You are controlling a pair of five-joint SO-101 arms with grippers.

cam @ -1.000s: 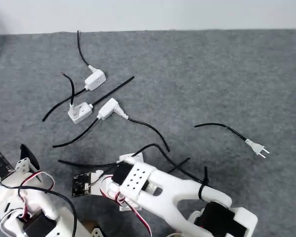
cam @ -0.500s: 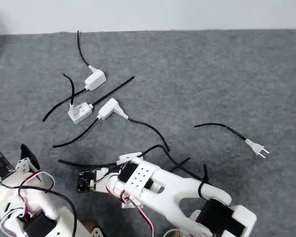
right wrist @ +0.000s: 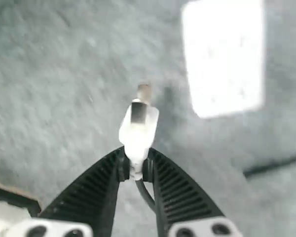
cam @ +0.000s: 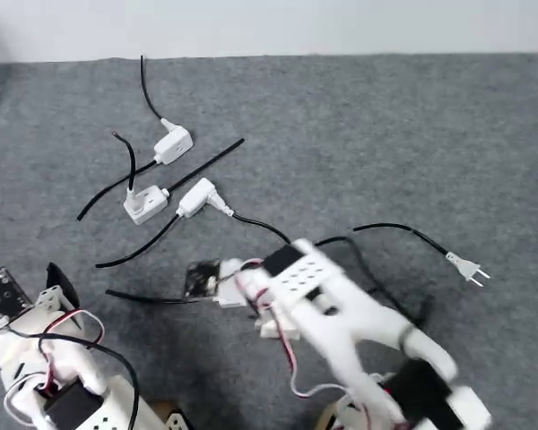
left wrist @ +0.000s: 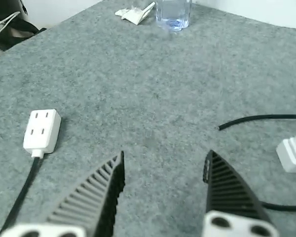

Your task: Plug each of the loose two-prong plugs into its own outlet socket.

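Note:
My right gripper [right wrist: 136,165] is shut on a small white two-prong plug [right wrist: 138,126], whose prongs point toward a blurred white outlet block [right wrist: 223,57]. In the high view this gripper [cam: 226,287] hangs over the mat's middle, trailing a black cable. Three white outlet sockets [cam: 173,143], [cam: 145,203], [cam: 195,197] lie with their cords at the far left. A loose two-prong plug [cam: 466,267] lies on the right. My left gripper [left wrist: 165,163] is open and holds nothing, well above the mat at the near left [cam: 58,279], with a white outlet socket [left wrist: 42,129] just ahead.
Black cords cross the grey mat [cam: 386,134] between the sockets and my right arm. A clear glass [left wrist: 173,12] and crumpled paper [left wrist: 133,12] sit at the mat's far corner. Another white block [left wrist: 293,153] lies beside my left gripper.
My right arm has swung away from the near edge toward the mat's middle, carrying the plug and dragging its cable. The left arm shifted only slightly.

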